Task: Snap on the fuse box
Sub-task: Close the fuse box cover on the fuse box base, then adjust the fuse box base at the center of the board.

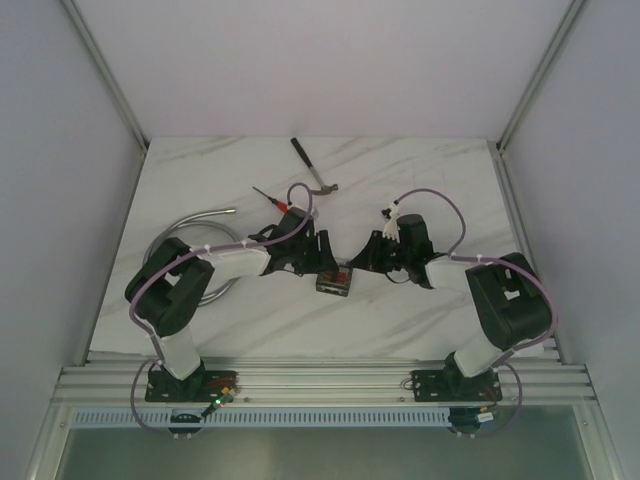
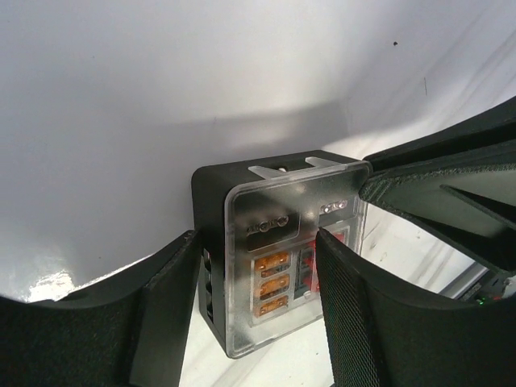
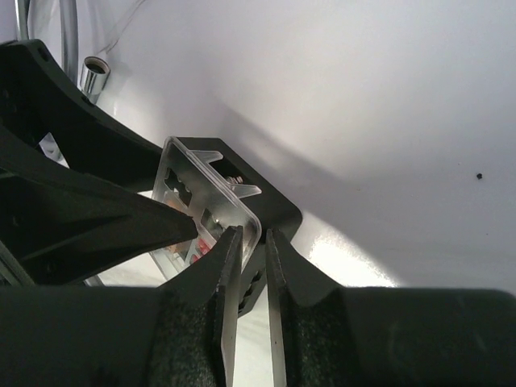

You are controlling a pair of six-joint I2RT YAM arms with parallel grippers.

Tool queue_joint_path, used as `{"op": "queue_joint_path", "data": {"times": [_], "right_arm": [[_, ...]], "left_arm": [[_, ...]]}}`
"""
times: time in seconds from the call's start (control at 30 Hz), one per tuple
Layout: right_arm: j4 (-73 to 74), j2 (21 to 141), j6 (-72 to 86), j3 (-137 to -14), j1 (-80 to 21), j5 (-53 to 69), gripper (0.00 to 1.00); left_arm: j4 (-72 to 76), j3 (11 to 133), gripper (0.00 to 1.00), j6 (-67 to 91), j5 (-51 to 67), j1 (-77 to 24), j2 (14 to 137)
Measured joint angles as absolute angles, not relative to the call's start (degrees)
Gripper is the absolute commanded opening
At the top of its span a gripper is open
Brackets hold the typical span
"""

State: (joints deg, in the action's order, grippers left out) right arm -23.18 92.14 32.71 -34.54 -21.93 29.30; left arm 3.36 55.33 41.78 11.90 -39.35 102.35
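Note:
The fuse box (image 1: 334,281) lies mid-table between both arms: a black base with a clear cover (image 2: 266,201) over orange and red fuses. My left gripper (image 2: 258,238) straddles it. One finger (image 2: 165,322) meets the black back edge and the other presses on the cover face, so it is shut on the box. My right gripper (image 3: 250,232) comes in from the other side. Its jaws stand narrow and pinch the box (image 3: 270,205) at a corner, one fingertip on the clear cover, the other on the black base. In the top view both grippers (image 1: 312,258) (image 1: 378,255) crowd over the box.
A hammer (image 1: 315,166) and a red-handled screwdriver (image 1: 271,198) lie behind the left arm. A coiled metal hose (image 1: 196,224) sits at the left, and its chrome end (image 3: 95,74) shows in the right wrist view. Enclosure walls ring the table.

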Motion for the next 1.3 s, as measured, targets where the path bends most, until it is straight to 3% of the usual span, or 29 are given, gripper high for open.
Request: {"op": "queue_joint_path", "data": {"times": [0.27,0.43,0.77,1.0,1.13,1.3], "right_arm": [[-22.1,92.9,29.6,-36.0,-22.6,29.0,0.16],[-21.3,91.2,28.3,-36.2,-23.9,25.5,0.23],[-9.1,82.7,24.6,-36.2,-27.1,18.8,0.46],[-2.1,71.5,21.5,-35.2,-26.2,7.1,0.85],[-1.1,65.2,20.0,-35.2,-23.7,-6.9,0.98],[-6.0,60.2,18.8,-31.8,-19.3,-22.8,0.99]], "left_arm": [[7.1,52.9,0.55,46.7,11.0,-39.2,102.0],[8.8,51.8,0.57,49.1,10.4,-39.0,101.6],[10.2,47.5,0.71,50.5,9.6,-40.9,97.4],[8.4,43.5,0.99,49.2,4.1,-36.9,87.4],[6.3,41.1,1.0,46.5,-3.5,-30.9,78.4],[5.3,38.7,1.0,42.1,-15.2,-22.5,68.2]]}}
